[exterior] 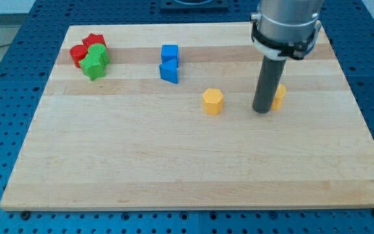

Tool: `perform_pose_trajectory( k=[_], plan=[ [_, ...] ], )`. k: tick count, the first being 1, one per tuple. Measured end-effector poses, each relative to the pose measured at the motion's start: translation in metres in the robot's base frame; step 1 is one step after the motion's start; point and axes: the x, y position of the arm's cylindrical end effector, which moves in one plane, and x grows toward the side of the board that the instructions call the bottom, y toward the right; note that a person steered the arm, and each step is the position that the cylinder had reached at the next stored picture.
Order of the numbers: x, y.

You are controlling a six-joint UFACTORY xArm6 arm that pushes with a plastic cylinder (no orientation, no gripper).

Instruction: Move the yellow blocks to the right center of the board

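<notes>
A yellow hexagonal block (213, 101) sits near the middle of the wooden board (174, 169). A second yellow block (279, 95) lies to its right, mostly hidden behind the dark rod, so its shape is unclear. My tip (262, 110) rests on the board against the left side of that second yellow block, to the right of the hexagonal one.
Two blue blocks (169, 63) stand close together at the view's top centre. Two red blocks (86, 48) and two green blocks (95, 61) are clustered at the view's top left. The board sits on a blue perforated table (12, 78).
</notes>
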Motion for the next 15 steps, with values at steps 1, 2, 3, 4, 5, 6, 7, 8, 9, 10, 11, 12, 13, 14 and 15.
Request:
perform_pose_trajectory(
  k=[1,2,3,4,5,6,7,8,9,10,11,12,13,14,15],
  plan=[
    [-0.027,0.011],
    [-0.040,0.014],
    [-0.040,0.032],
    [-0.040,0.055],
    [-0.039,0.057],
    [0.008,0.037],
    [0.046,-0.021],
    [0.045,-0.110],
    [0.018,-0.176],
    [0.002,-0.179],
    [0.006,-0.136],
    [0.007,-0.089],
    [0.007,-0.047],
    [0.007,-0.009],
    [0.006,-0.002]
  ],
)
